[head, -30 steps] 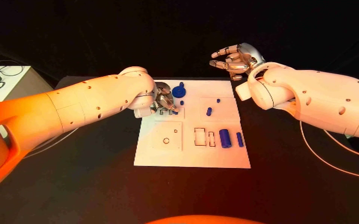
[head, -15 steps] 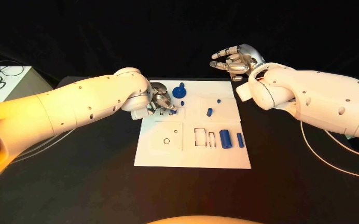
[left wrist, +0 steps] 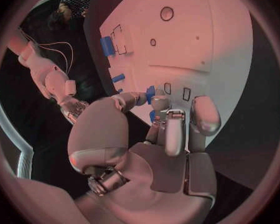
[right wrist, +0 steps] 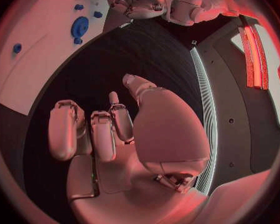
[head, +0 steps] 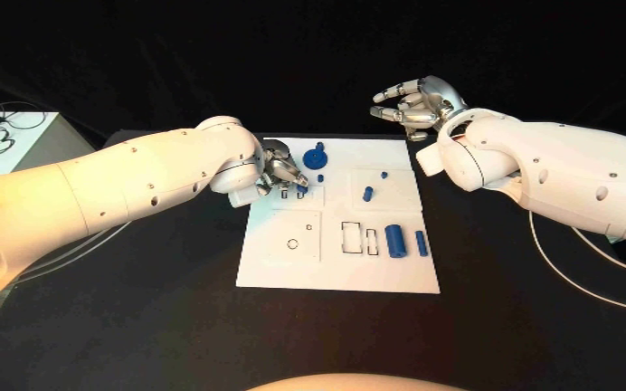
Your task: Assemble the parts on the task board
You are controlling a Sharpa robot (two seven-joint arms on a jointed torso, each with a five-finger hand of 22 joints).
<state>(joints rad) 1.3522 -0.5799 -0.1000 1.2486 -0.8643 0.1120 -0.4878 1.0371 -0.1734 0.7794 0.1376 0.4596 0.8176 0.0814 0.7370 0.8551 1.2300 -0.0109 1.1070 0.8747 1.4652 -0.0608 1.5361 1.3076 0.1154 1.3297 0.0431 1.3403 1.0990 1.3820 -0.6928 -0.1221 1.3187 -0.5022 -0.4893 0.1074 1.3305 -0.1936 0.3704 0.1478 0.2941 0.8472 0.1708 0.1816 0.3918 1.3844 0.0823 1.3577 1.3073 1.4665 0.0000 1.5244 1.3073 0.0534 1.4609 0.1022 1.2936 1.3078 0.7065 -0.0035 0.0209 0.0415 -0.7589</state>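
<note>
The white task board (head: 327, 264) lies mid-table. My left hand (head: 280, 176) hovers low over its far left part and pinches a small blue part (left wrist: 150, 93) between thumb and fingers. Just beyond it stands a round blue part (head: 315, 159), also seen in the right wrist view (right wrist: 79, 27), with a tiny peg (head: 319, 177) beside it. Further blue parts lie on the board's right half: a small peg (head: 386, 175), a short cylinder (head: 368, 194), a thick cylinder (head: 394, 238) and a slim one (head: 420, 243). My right hand (head: 418, 106) hangs raised past the far right corner, fingers half curled and apart, holding nothing.
Two rectangular outlines (head: 350, 237) and a small round hole (head: 292, 244) mark the board's near half. A pale box (head: 23, 138) with cables stands at the table's left edge. A cable (head: 574, 273) hangs in a loop from my right arm.
</note>
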